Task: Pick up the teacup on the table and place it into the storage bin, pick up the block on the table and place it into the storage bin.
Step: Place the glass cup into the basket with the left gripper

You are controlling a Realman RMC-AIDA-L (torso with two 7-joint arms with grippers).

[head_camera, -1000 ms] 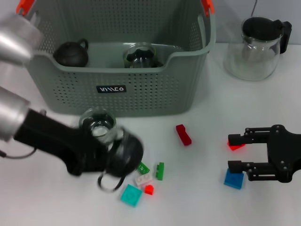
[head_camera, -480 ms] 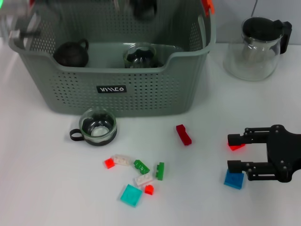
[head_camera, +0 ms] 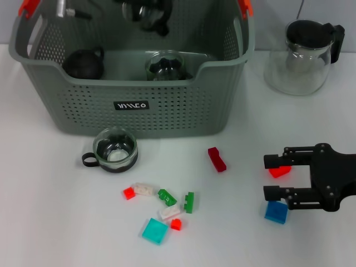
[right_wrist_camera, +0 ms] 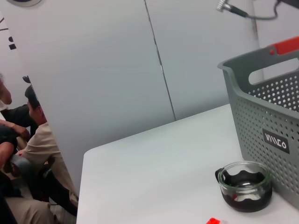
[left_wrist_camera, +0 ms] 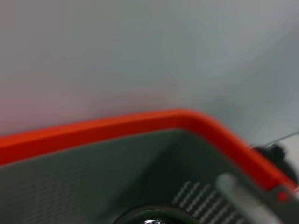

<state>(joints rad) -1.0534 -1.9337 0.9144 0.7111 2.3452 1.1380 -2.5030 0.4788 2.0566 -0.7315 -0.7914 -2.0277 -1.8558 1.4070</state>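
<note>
The grey-green storage bin (head_camera: 133,105) stands at the back of the table, with a black teapot (head_camera: 83,64) and a glass cup (head_camera: 164,65) inside. High over its back part my left gripper (head_camera: 146,11) is shut on a dark glass teacup (head_camera: 143,14). That cup's rim (left_wrist_camera: 149,218) shows under the bin's orange edge (left_wrist_camera: 140,122). Another glass teacup (head_camera: 115,149) (right_wrist_camera: 245,186) sits on the table in front of the bin (right_wrist_camera: 271,126). At the right my right gripper (head_camera: 271,177) is open, well above the table, with a red block (head_camera: 280,171) on the table beneath it. A blue block (head_camera: 276,212) lies just beside it.
A dark red block (head_camera: 217,159) lies mid-table. Several small red, white, green and teal blocks (head_camera: 167,208) are scattered near the front. A glass jug with a black lid (head_camera: 303,53) stands at the back right.
My left arm has risen from the table front, carrying the dark teacup up and over the bin. My right gripper has shifted slightly left above the red block.
</note>
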